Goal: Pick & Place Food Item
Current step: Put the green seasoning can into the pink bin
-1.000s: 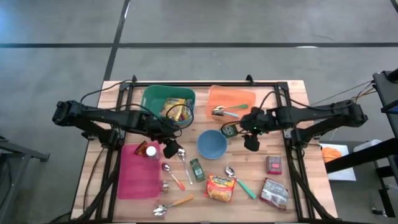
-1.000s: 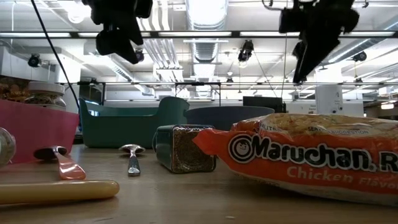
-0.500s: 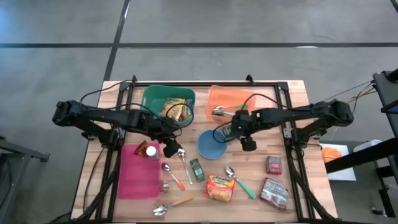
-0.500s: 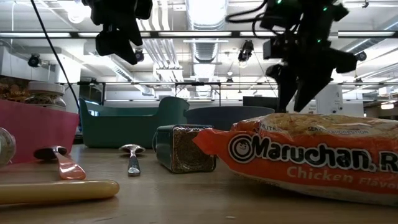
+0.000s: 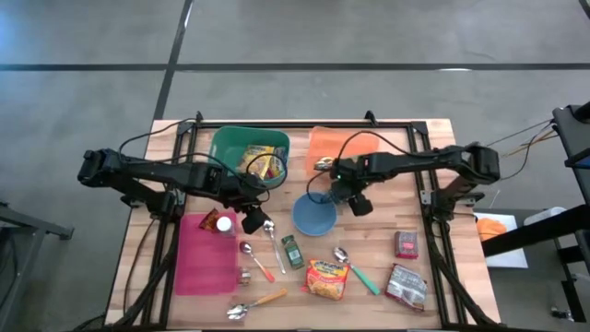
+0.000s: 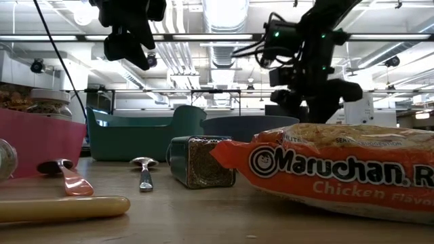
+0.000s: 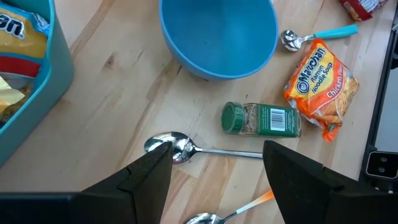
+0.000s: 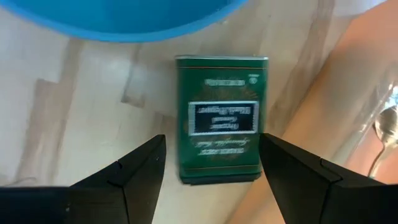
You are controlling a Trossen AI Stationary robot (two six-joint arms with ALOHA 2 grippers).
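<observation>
Left gripper (image 5: 254, 219) idle above spoon (image 7: 177, 148), fingers spread, empty. Green bin (image 5: 224, 148) already holding food packets. Right gripper (image 8: 208, 163) spread wide, straddling green tin (image 8: 222, 118) between blue bowl (image 5: 314, 215) and orange tray (image 5: 359, 145); grasp, carry, drop remaining.

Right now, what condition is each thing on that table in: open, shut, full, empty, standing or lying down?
Left gripper: open, empty, above a spoon.
Right gripper: open, empty, over the green tin.
Green tin: lying flat, lid shut.
Blue bowl: upright, empty.
Spice jar: on its side, capped.
Noodle packet: lying flat, sealed.
Green bin: holding packets.
</observation>
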